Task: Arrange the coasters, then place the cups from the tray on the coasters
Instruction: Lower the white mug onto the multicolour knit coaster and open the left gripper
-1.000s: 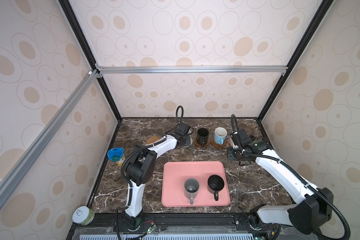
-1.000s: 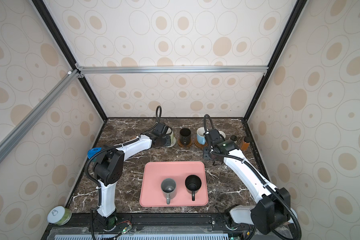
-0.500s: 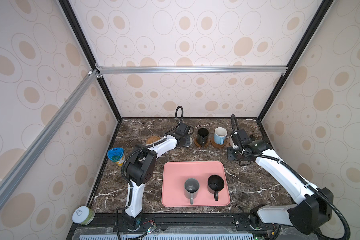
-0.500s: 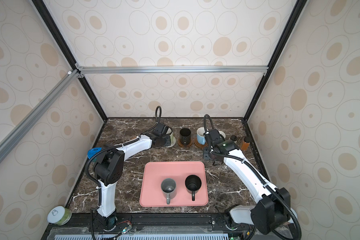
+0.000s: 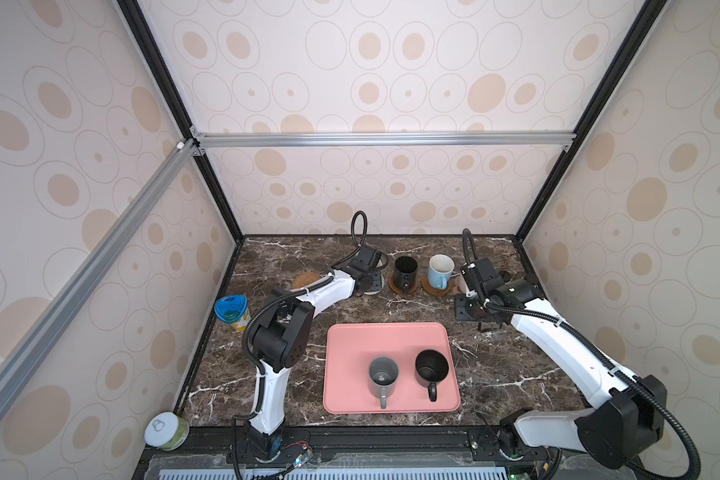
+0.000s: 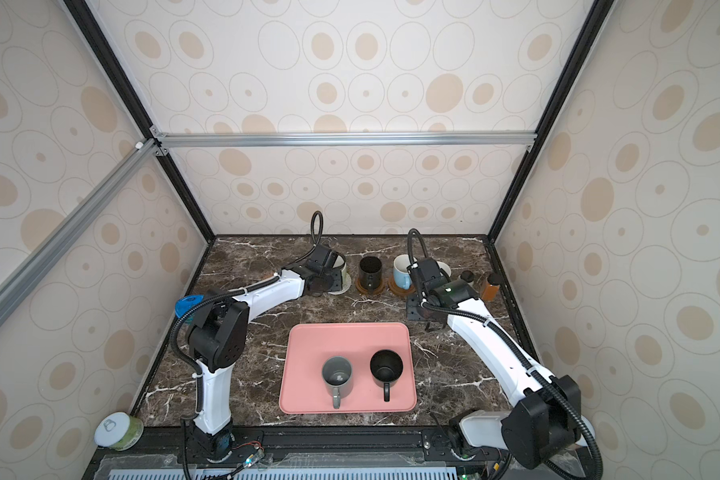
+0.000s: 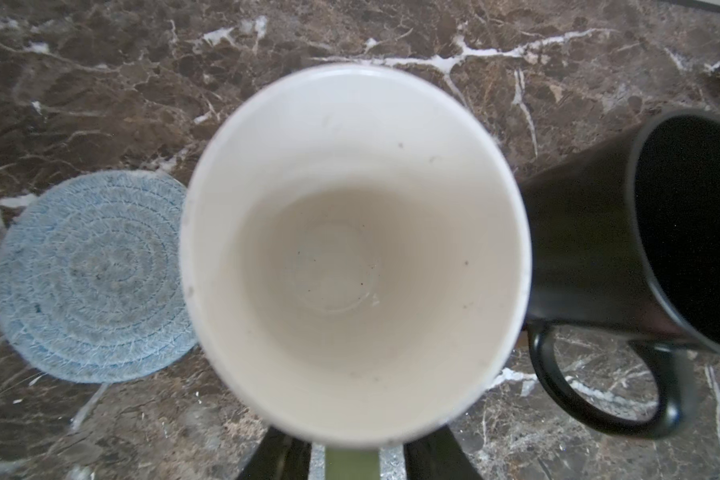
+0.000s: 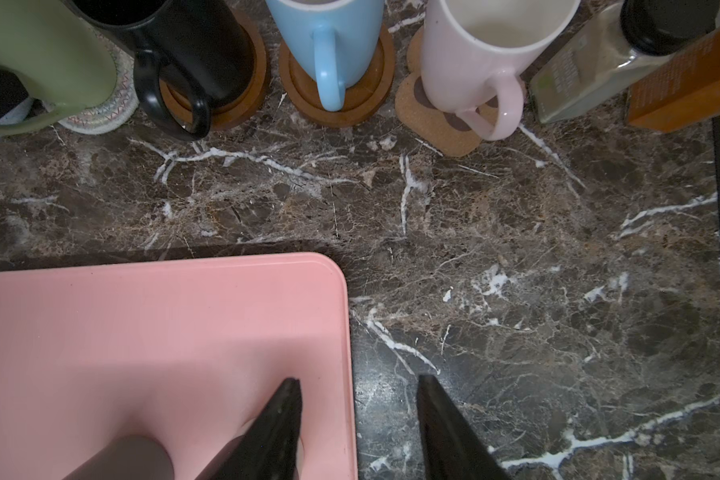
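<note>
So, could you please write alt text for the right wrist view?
Four mugs stand in a row, each on a coaster, on a dark marble table: a light green mug, a black mug, a light blue mug and a pale pink mug. Nearer, the right gripper's open, empty fingers hang over the pink tray's corner, beside a grey mug.

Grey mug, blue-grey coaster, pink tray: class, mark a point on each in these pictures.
Grey mug (image 5: 383, 375): in a top view, on its inner floor.
Blue-grey coaster (image 7: 92, 276): left wrist view, centre of the woven spiral.
Pink tray (image 5: 387, 340): in a top view, bare floor near its far edge.
</note>
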### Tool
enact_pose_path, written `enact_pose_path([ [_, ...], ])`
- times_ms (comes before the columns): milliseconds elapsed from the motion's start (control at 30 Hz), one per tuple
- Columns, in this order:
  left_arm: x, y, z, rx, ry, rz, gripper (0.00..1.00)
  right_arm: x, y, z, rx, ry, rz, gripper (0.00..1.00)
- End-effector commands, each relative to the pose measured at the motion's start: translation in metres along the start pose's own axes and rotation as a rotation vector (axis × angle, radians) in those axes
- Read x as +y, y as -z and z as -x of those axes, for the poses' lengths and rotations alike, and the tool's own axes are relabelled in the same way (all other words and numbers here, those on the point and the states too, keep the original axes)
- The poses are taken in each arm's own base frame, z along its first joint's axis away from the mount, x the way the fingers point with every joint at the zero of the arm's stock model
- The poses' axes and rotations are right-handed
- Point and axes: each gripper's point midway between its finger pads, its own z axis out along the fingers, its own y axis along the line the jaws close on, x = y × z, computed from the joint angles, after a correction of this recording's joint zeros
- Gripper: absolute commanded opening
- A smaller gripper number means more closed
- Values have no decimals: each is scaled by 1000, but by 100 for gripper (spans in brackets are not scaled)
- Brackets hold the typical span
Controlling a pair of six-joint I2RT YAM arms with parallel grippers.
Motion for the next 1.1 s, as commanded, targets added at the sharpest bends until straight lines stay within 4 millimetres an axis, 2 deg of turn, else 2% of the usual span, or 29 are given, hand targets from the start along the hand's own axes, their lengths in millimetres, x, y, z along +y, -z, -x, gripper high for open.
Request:
enact_pose_path([
  [0,-15,20,23,-63,22,-49,37,-6,-1,-5,13,-11,-12,49],
  [800,-22,31,17,-49,42,-103,44,-8,0,-9,12,-18,-12,49],
  [1067,-16,34,18,-55,30,-67,50,-8,0,-9,13,-18,-17,49],
])
